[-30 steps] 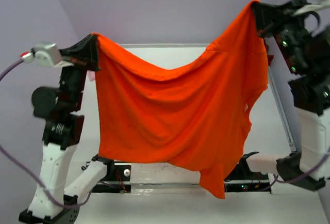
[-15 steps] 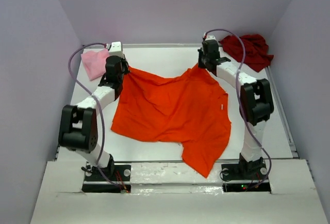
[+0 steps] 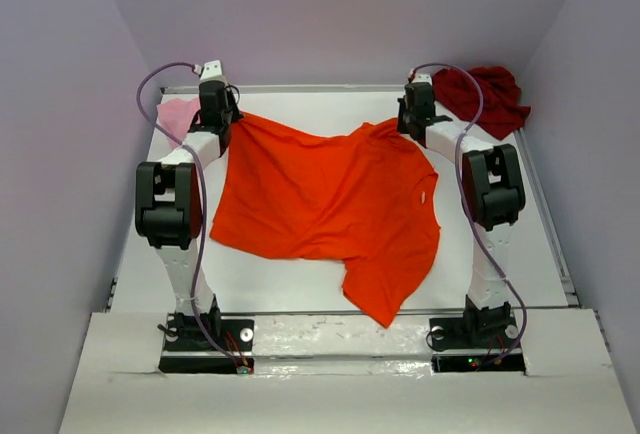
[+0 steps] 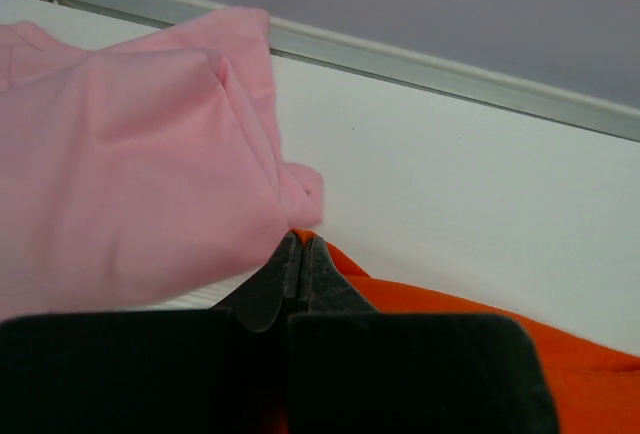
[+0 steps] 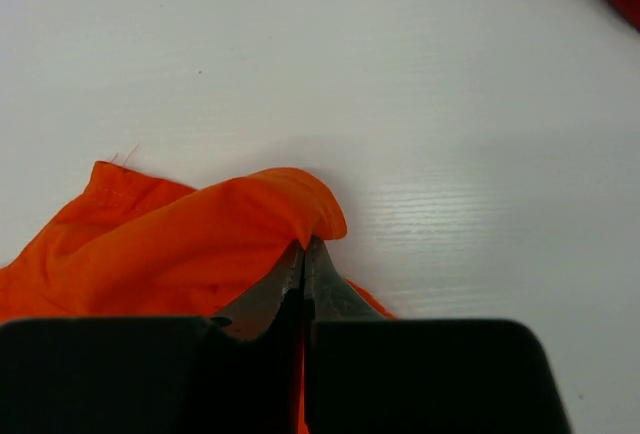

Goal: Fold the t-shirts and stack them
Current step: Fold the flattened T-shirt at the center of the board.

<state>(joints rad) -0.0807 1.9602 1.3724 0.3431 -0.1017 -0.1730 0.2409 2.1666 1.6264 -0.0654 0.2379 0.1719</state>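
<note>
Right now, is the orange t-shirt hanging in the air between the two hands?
No, the orange t-shirt lies spread on the table, with the left hand and right hand shut on its far corners.

The white surface carries three shirts. An orange shirt lies spread across its middle, one end reaching toward the near edge. A pink shirt sits bunched at the far left corner, a dark red shirt crumpled at the far right

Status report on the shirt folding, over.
Status: left gripper shut on orange shirt, right gripper too, far corners. Shirt spread on table. Close beside left gripper, pink shirt; dark red shirt far right.
</note>
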